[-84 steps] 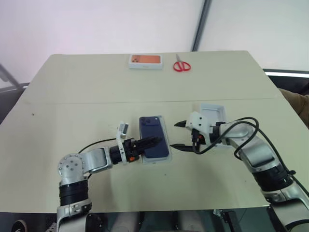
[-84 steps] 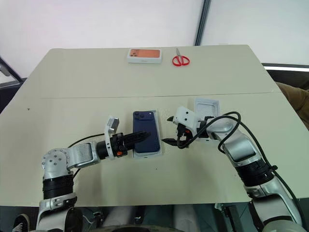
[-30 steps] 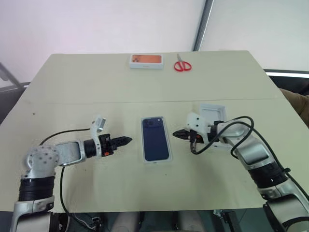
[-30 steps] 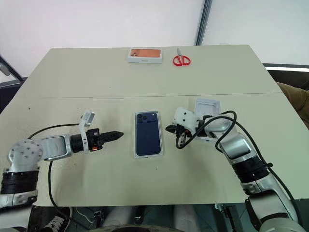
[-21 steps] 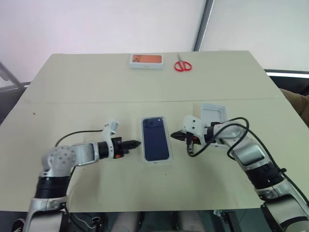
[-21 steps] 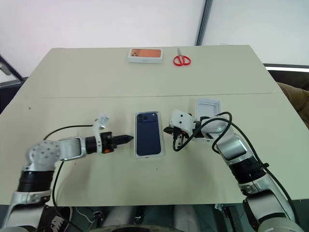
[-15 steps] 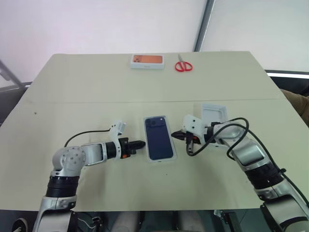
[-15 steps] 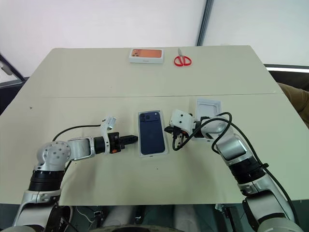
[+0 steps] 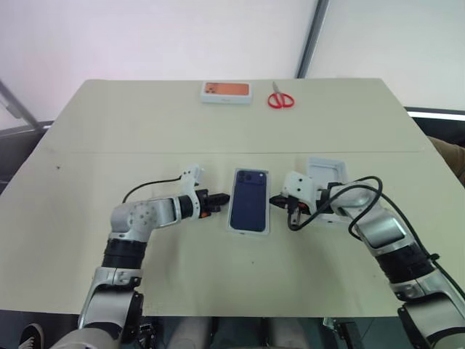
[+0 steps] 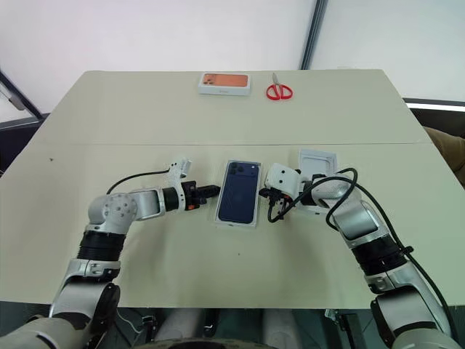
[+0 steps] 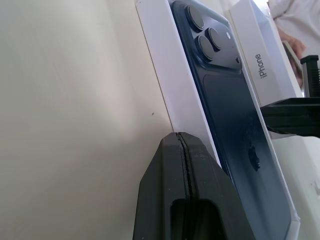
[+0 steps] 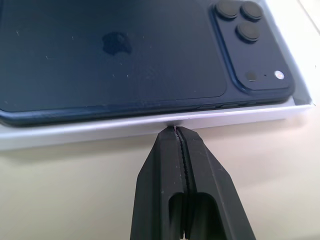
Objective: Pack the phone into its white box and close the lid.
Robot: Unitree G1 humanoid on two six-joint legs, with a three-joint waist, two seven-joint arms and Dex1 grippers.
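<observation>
The dark navy phone (image 9: pixel 248 209) lies back up in the white box (image 11: pixel 159 70) at the table's middle, camera cluster at the far end. My left gripper (image 9: pixel 224 198) is shut and empty, its tip by the box's left long side. My right gripper (image 9: pixel 272 201) is shut too. In the right wrist view its tip (image 12: pixel 175 131) meets the box's rim (image 12: pixel 150 126) on the right long side. The lid (image 9: pixel 325 171) rests open side up to the right of the box, partly behind my right arm.
An orange-topped white box (image 9: pixel 225 91) and red scissors (image 9: pixel 280 99) lie at the table's far edge. A seam (image 9: pixel 109 153) runs across the table beyond the phone. A person's hand (image 11: pixel 287 20) shows past the lid.
My left gripper has shut and come down from over the phone to the box's left side. The right gripper has stayed by the right side. The whole picture has shifted a little.
</observation>
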